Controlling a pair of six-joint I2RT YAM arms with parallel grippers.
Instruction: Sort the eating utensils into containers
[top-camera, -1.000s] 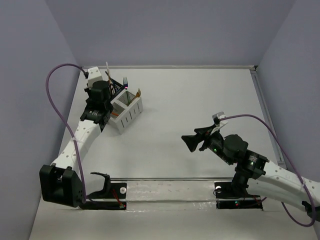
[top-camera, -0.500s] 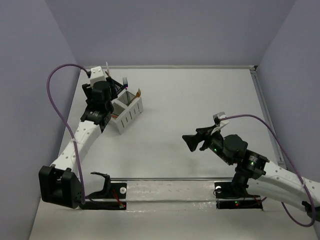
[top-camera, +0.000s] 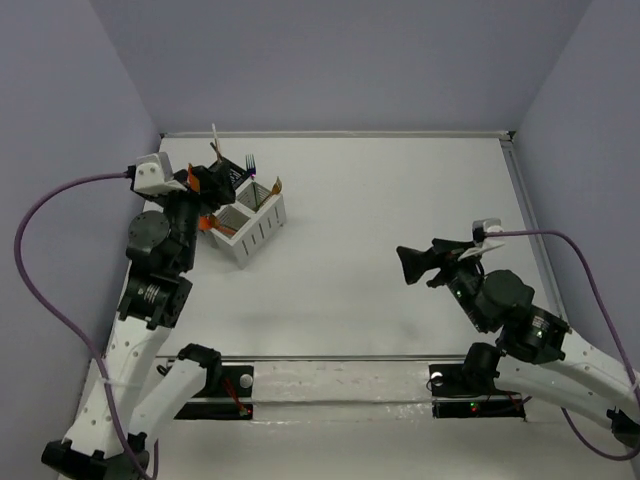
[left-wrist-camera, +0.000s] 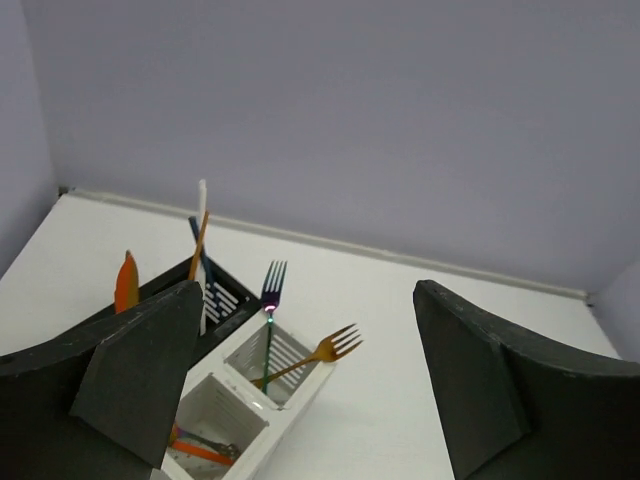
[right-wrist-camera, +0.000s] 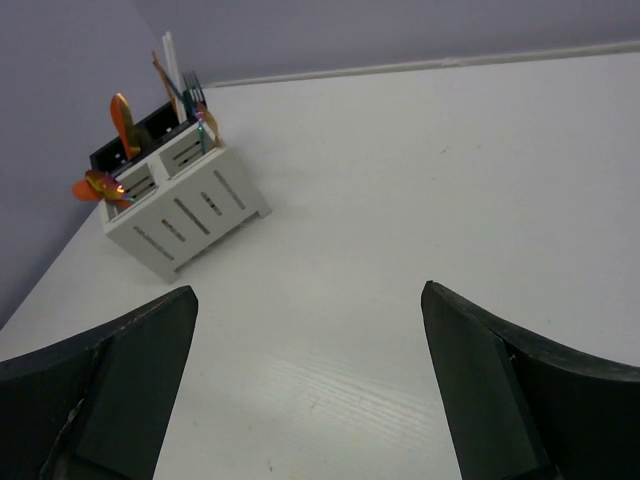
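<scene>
My left gripper (left-wrist-camera: 307, 300) gapes wide and empty; just below and ahead of it, the white caddy (left-wrist-camera: 292, 415) holds upright utensils (left-wrist-camera: 272, 285). My right gripper (right-wrist-camera: 308, 295), equally wide, is well away. Dropping lower could snag the leaning gold fork (left-wrist-camera: 325, 350).

- Two caddies stand side by side at the far left of the counter (top-camera: 400, 190). The far caddy (left-wrist-camera: 228, 298) is behind and to the left of the near caddy (top-camera: 260, 235).
- Two forks stand in the near caddy's far compartment, one (left-wrist-camera: 271, 285) upright and the other (left-wrist-camera: 335, 346) leaning right.
- More utensils (left-wrist-camera: 200, 447) lie low in its near compartment.
- Out of the far caddy rise sticks (left-wrist-camera: 201, 215).
- The left hand (left-wrist-camera: 308, 300) hangs over the caddies' near-left side.
- The right hand (top-camera: 420, 265) hangs over the counter's right side, well apart from the caddies.
</scene>
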